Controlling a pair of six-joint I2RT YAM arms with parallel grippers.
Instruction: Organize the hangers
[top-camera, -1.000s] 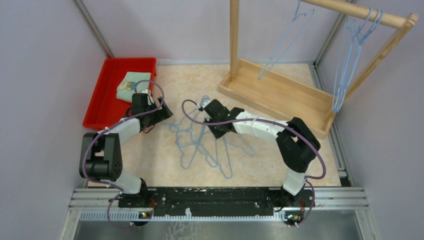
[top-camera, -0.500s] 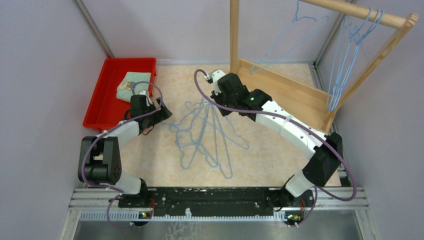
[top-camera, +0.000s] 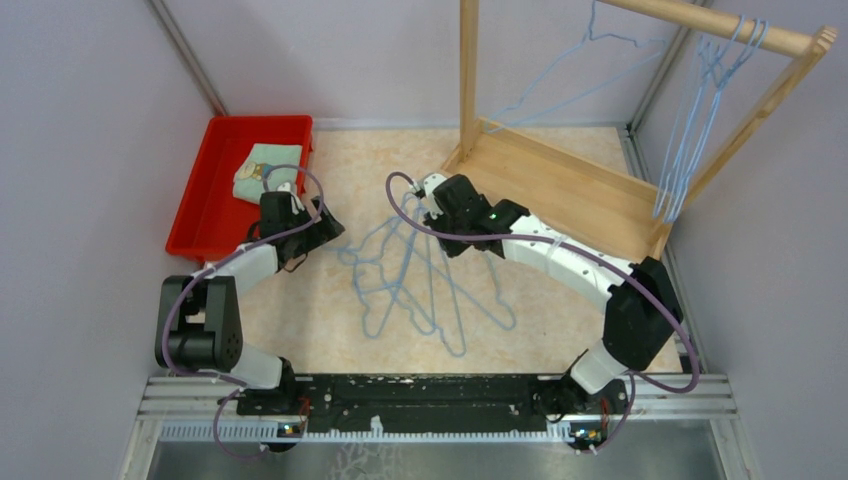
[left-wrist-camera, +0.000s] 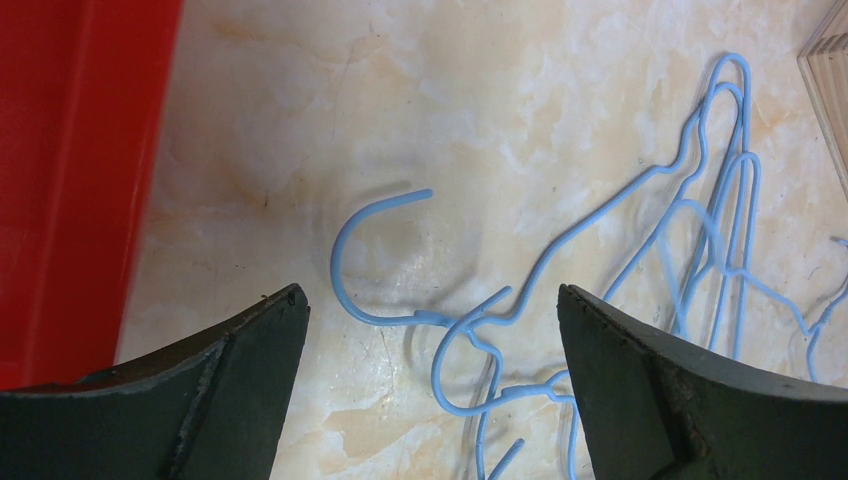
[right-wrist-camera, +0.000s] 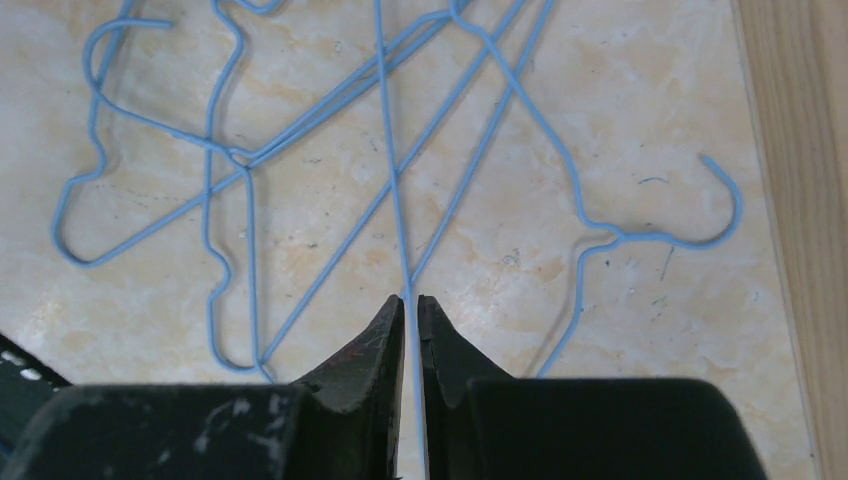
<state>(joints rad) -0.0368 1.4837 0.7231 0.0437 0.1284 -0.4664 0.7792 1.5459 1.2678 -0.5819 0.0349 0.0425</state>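
Several light-blue wire hangers lie tangled on the marble table between the arms. My right gripper is over the pile's far end. In the right wrist view it is nearly shut, holding nothing, above one thin hanger wire that runs straight up between the jaws. My left gripper is open at the pile's left edge. In the left wrist view it is open above a hanger hook without touching it. More hangers hang on the wooden rail, and one hangs at its left end.
A wooden rack with a flat base and upright posts stands at the back right. A red bin with a folded cloth sits at the back left. Walls close in on both sides.
My right arm reached far toward the rack, then pulled back a little, dragging a hanger in the pile. The rack's base stayed in place and its left hanger turned on the rail. The left arm stayed put.
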